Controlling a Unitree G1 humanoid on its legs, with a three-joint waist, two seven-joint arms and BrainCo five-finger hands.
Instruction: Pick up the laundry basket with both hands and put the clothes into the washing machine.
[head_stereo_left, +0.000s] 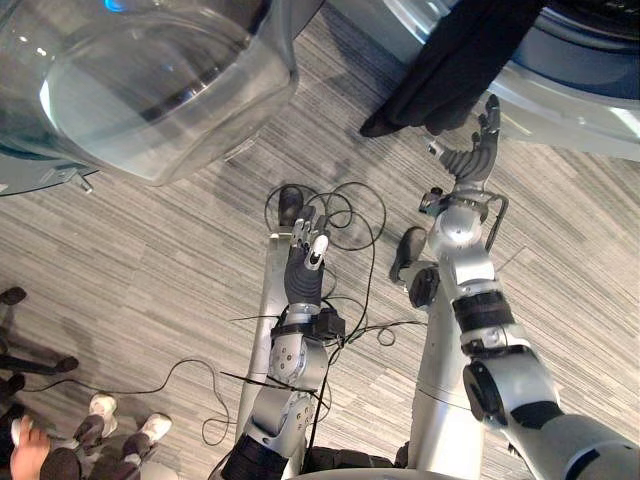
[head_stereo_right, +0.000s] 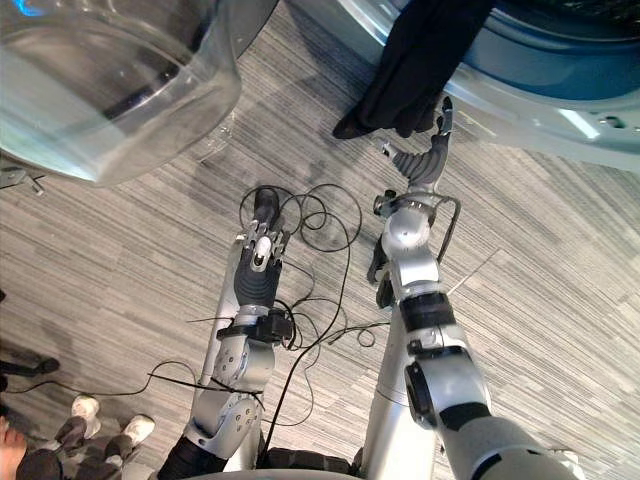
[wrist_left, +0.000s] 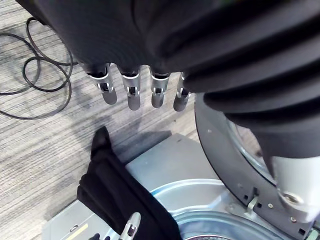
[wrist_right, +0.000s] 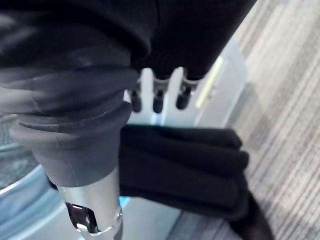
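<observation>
The black garment (head_stereo_left: 450, 60) hangs limp over the rim of the washing machine (head_stereo_left: 580, 100), soft and light, best bunched at its lower fold, just above the straight fingers of the right hand (head_stereo_left: 475, 145); the left hand (head_stereo_left: 305, 262) hangs relaxed and empty.

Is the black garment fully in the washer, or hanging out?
Hanging out: the black garment drapes over the washer's rim toward the floor, right hand open beside its lower edge.

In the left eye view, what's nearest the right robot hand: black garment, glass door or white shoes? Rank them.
1. The black garment, right beside the right robot hand, upper right.
2. The glass door, upper left.
3. The white shoes, lower left corner.
</observation>
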